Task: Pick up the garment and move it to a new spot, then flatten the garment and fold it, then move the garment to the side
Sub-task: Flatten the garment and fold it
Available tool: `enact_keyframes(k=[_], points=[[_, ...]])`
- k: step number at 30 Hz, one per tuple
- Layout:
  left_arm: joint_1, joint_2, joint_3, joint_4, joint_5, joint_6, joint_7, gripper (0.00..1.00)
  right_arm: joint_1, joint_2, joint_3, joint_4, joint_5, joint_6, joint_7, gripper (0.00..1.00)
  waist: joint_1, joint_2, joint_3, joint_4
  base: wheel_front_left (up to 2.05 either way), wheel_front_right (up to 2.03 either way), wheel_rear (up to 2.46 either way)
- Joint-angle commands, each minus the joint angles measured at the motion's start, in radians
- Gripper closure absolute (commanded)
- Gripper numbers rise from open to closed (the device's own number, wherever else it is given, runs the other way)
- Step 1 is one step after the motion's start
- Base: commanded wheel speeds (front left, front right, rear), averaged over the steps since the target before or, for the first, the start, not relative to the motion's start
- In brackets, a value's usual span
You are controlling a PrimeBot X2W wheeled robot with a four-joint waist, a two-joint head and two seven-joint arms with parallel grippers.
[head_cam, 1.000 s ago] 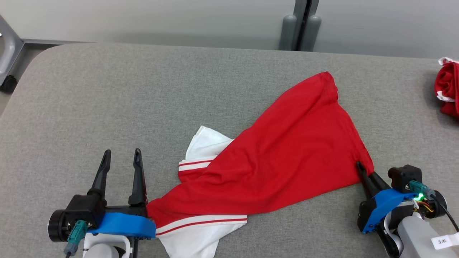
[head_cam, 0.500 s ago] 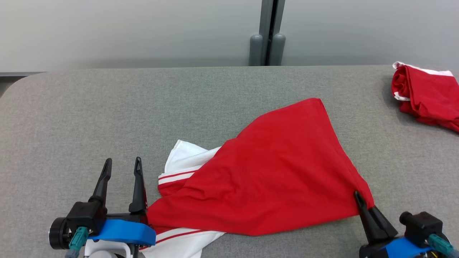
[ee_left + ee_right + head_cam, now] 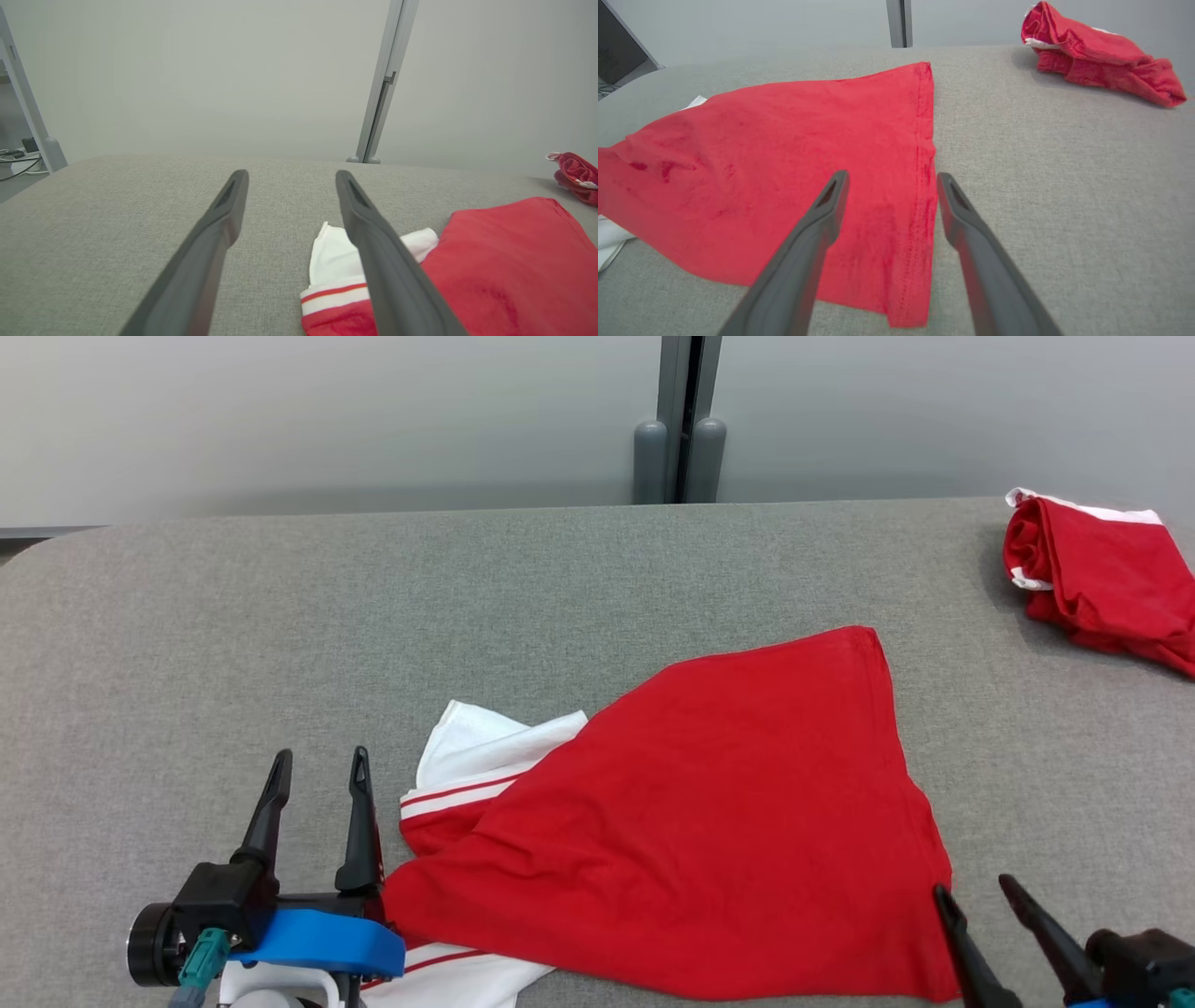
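smoothing is judged the step in hand. the right end effector (image 3: 973, 887), spread and empty, is poised over the hem corner of the red garment (image 3: 728, 821); the left end effector (image 3: 319, 756), likewise spread, beside its bunched white sleeve (image 3: 485, 742), perhaps touching. this soft knit, centred on the coarse grey table (image 3: 280, 616), should be drawn outward evenly.

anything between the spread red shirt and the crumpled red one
Only bare grey tabletop separates the spread shirt from the crumpled garment, clear in the head view.

Bare bench (image 3: 280, 616) ahead and left of the left claw (image 3: 319, 756); garment (image 3: 728, 803) crowds its right side; red bundle (image 3: 1092, 569) well ahead of the right claw (image 3: 973, 887)
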Motion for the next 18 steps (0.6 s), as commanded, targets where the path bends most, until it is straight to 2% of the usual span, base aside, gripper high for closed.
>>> enact_keyframes(k=[1, 5, 9, 18], points=[[-0.011, 0.0, 0.004, 0.001, 0.002, -0.002, -0.003, 0.0, -0.024, -0.011, -0.013, -0.015, -0.011, 0.001, -0.002, 0.0, 0.0, 0.0001, 0.002, 0.003, 0.0, 0.0, 0.0], [-0.012, 0.0, 0.01, -0.001, 0.002, -0.001, -0.003, 0.0, -0.102, -0.044, -0.028, -0.024, -0.028, 0.001, -0.022, 0.0, 0.0, 0.0001, 0.005, 0.01, 0.0, 0.0, 0.0], [-0.011, 0.0, 0.008, -0.008, 0.002, 0.006, -0.003, 0.0, -0.222, -0.092, 0.001, 0.018, -0.045, 0.001, -0.023, 0.0, 0.0, 0.0001, 0.012, 0.013, 0.0, 0.0, 0.0], [-0.041, 0.0, 0.002, -0.014, 0.005, 0.002, -0.003, 0.0, -0.54, -0.146, 0.055, 0.256, -0.039, 0.001, -0.05, 0.0, 0.0, 0.0001, 0.048, 0.043, 0.0, 0.0, 0.0]])
